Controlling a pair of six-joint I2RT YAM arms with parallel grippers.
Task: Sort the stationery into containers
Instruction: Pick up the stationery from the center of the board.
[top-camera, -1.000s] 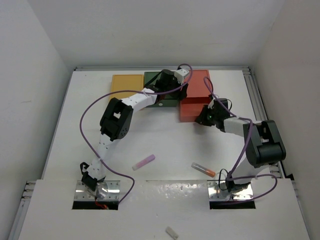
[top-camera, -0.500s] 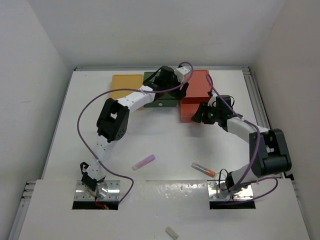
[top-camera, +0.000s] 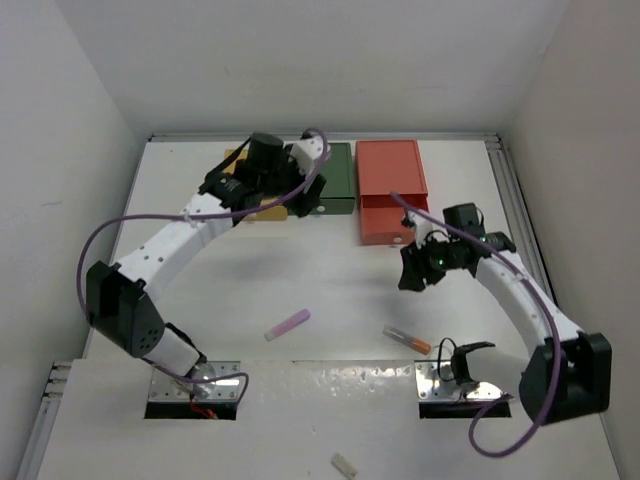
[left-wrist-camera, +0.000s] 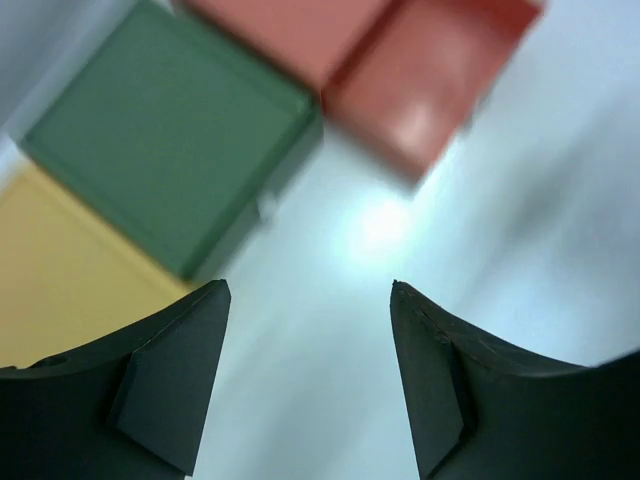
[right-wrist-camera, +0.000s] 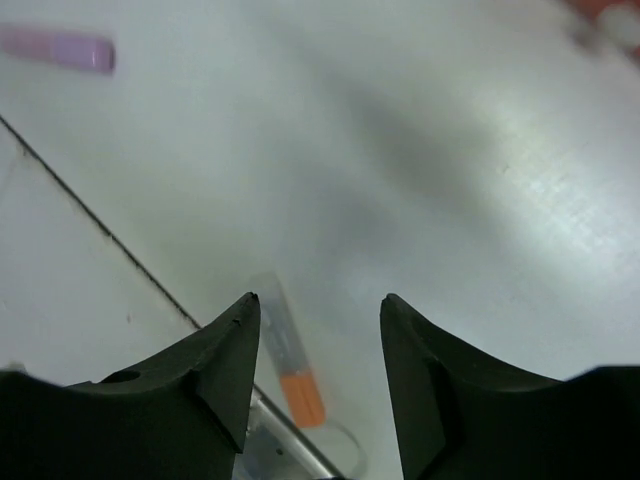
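No text, label, brand, number or sign can be read in any of the views. The wrist views are also blurred, so small print there would not be readable.

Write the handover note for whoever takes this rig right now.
The left gripper is open and empty, over the table by the green box and yellow box.
The right gripper is open and empty, hovering near the orange-tipped tube.
The red box has its drawer pulled out; contents unclear.
Left: the tube and the lilac stick lie loose, unsorted.
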